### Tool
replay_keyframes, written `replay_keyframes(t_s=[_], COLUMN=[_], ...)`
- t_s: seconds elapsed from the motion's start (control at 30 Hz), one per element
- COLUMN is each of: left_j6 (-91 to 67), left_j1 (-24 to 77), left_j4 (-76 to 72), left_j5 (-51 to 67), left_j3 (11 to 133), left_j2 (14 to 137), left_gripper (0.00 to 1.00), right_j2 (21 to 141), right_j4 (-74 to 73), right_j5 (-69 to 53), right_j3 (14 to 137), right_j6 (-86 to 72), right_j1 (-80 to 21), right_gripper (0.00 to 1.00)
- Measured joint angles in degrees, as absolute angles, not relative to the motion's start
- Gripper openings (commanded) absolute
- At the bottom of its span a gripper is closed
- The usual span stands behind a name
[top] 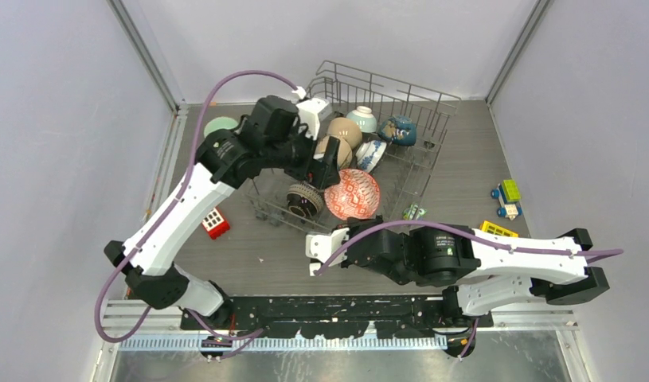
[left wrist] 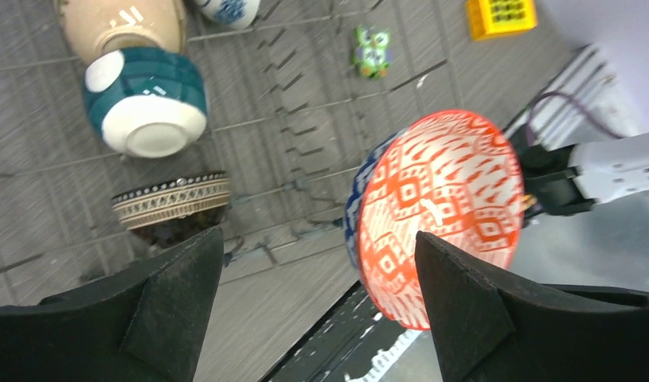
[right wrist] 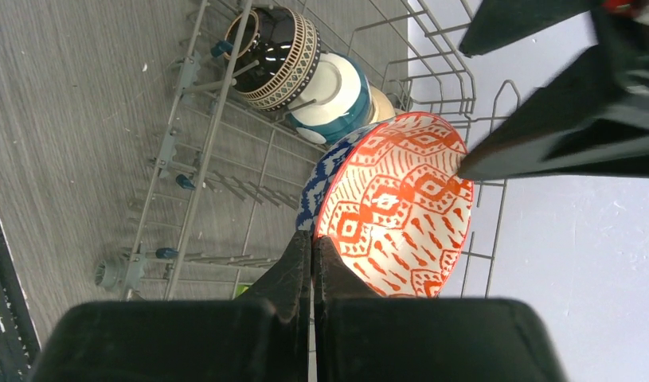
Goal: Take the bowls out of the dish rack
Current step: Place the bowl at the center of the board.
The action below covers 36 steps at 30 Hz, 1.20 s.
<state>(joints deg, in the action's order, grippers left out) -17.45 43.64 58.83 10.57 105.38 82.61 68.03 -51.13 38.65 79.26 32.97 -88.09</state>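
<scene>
1. Grey wood-grain table (top: 464,171) between pale walls carries the whole scene. Over it, the left gripper (left wrist: 317,237) holds its fingers wide apart and they are closing toward the rim of the orange-patterned bowl. It hangs above the dish rack (top: 432,99), and the orange-patterned bowl (left wrist: 444,211) lies at about 3 o'clock from the gap.
2. The right gripper (right wrist: 312,243) has its fingers pressed flat together. The tips hold the lower rim of the orange-patterned bowl.
3. This bowl is held in the air above the 6 o'clock side of the rack, and its blue-and-white outside faces the tines.
4. Beside it the rack holds the brown ribbed bowl (left wrist: 171,203) at 7 o'clock, then the teal-and-white bowl (left wrist: 150,107) and the tan bowl (left wrist: 122,28) toward the middle.
5. Toward 12 and 1 o'clock are the pale teal bowl (top: 362,119), the dark blue bowl (top: 398,130) and the blue-white patterned bowl (top: 371,155).
6. Outside, at 10 o'clock of the rack, the mint green bowl (top: 217,127) sits on the table. It seems the only one unloaded, so the task looks hardly begun, with at least six bowls left inside.
7. The red block (top: 215,224) lies at 8 o'clock of the rack, and the green owl (left wrist: 371,52) at 4 o'clock.
</scene>
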Motion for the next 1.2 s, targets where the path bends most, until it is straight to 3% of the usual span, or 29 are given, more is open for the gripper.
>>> replay_keyframes(t_s=[0.27, 0.7, 0.83, 1.2], left_j6=[-14.28, -13.04, -13.32, -14.7], left_j1=[46.89, 49.87, 50.33, 51.46], left_j4=[66.3, 68.25, 69.01, 72.51], left_j5=[3.11, 0.82, -0.23, -3.33], left_j3=[107.39, 111.57, 113.06, 121.12], left_j2=[86.89, 90.78, 92.79, 97.12], left_gripper=[0.74, 0.58, 0.48, 0.43], right_j2=[68.03, 68.4, 68.4, 68.51], right_j4=[-51.11, -51.07, -51.0, -50.68], right_j5=[38.94, 39.0, 39.29, 39.81], right_j3=[79.26, 79.26, 79.09, 78.72], right_j6=[33.21, 33.58, 33.8, 34.37], right_j1=[-88.18, -88.18, -88.18, -88.18], right_gripper=[0.01, 0.01, 0.01, 0.01])
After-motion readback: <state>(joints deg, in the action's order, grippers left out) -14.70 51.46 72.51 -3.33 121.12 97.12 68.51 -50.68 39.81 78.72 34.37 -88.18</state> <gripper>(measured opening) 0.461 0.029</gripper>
